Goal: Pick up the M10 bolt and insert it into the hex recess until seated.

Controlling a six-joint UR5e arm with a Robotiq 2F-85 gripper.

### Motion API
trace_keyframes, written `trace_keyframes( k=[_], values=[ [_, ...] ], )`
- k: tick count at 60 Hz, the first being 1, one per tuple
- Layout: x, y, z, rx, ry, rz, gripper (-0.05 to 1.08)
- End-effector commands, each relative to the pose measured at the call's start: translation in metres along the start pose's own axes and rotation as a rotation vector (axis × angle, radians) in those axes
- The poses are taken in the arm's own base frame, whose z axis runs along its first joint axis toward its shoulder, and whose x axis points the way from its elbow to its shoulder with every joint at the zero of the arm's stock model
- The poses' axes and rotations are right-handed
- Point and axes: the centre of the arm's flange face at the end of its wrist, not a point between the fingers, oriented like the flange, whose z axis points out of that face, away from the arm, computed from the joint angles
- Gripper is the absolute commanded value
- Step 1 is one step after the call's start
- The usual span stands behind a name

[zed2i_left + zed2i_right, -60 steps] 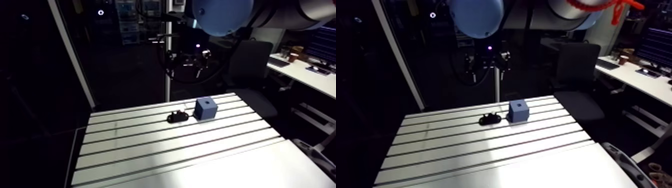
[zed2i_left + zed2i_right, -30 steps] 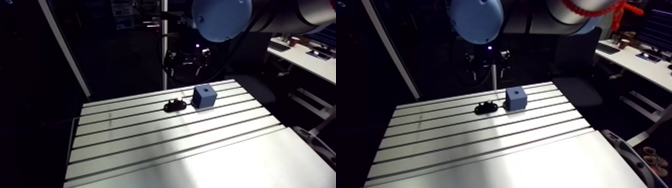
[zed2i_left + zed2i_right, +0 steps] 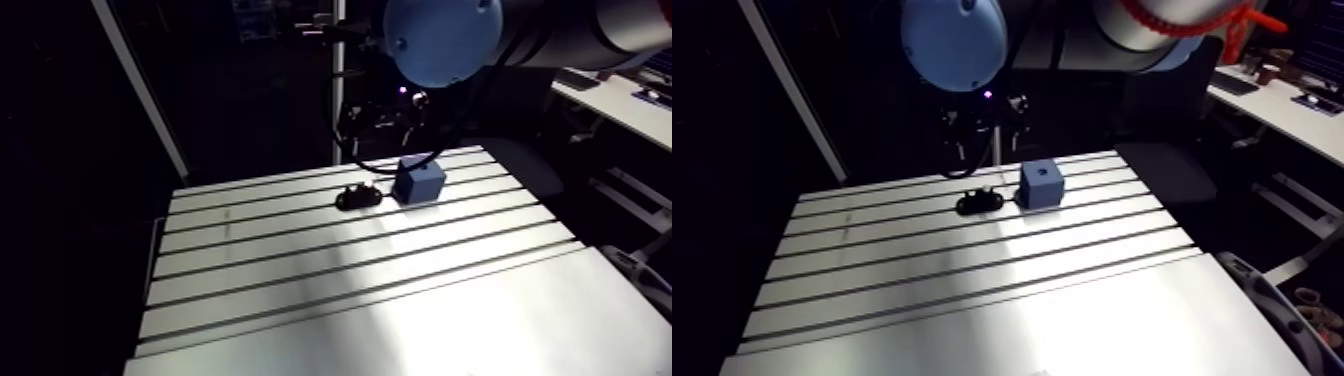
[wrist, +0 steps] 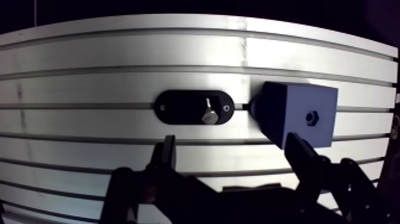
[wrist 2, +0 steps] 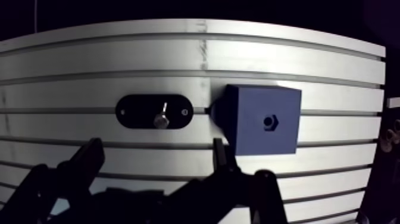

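In the wrist view a steel M10 bolt (image 4: 208,114) stands head-up in a black oval holder (image 4: 193,107) on the slotted table. Right beside the holder sits a blue block (image 4: 300,113) with a small hex recess (image 4: 311,117) in its top face. My gripper (image 4: 232,159) hovers above the table on the near side of both, open, with nothing between its dark fingers (image 4: 165,156). The bolt lies ahead of the gap, slightly toward one finger. In the arm view the holder (image 3: 357,196) and block (image 3: 418,178) lie near the table's far edge, with the gripper (image 3: 385,122) dim above them.
The aluminium table (image 3: 350,290) runs in long slots from left to right. Its far edge lies just behind the block and holder. A light upright post (image 3: 338,90) stands behind that far edge.
The arm view has shifted with the arm. The gripper now hangs lower, closer to the block and holder. Bolt, holder and block have not moved on the table.
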Motion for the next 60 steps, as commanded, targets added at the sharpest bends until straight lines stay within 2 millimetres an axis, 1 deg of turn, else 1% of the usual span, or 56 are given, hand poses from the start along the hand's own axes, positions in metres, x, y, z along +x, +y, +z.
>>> trace_keyframes(
  k=[1, 7, 15, 18, 19, 20, 21, 24, 25, 27, 29, 35, 53, 60],
  values=[
    [0.000, -0.002, 0.015, 0.002, -0.013, -0.006, 0.01],
    [0.001, -0.002, 0.018, 0.003, -0.012, -0.007, 0.02],
    [0.001, -0.002, 0.020, 0.003, -0.011, -0.007, 0.07],
    [0.001, -0.001, 0.022, 0.002, -0.015, -0.007, 0.12],
    [0.001, -0.001, 0.022, 0.002, -0.015, -0.007, 0.12],
    [0.001, -0.002, 0.024, 0.004, -0.017, -0.008, 0.15],
    [0.001, -0.002, 0.024, 0.004, -0.017, -0.008, 0.15],
    [0.000, -0.003, 0.028, 0.007, -0.024, -0.009, 0.22],
    [0.000, -0.003, 0.028, 0.007, -0.024, -0.009, 0.22],
    [-0.001, -0.004, 0.032, 0.009, -0.030, -0.017, 0.28],
    [-0.001, -0.005, 0.033, 0.010, -0.033, -0.026, 0.29],
    [-0.001, -0.005, 0.040, 0.015, -0.043, -0.035, 0.31],
    [-0.002, -0.004, 0.049, 0.021, -0.057, -0.032, 0.35],
    [0.001, -0.004, 0.051, 0.015, -0.029, -0.034, 0.35]
  ],
)
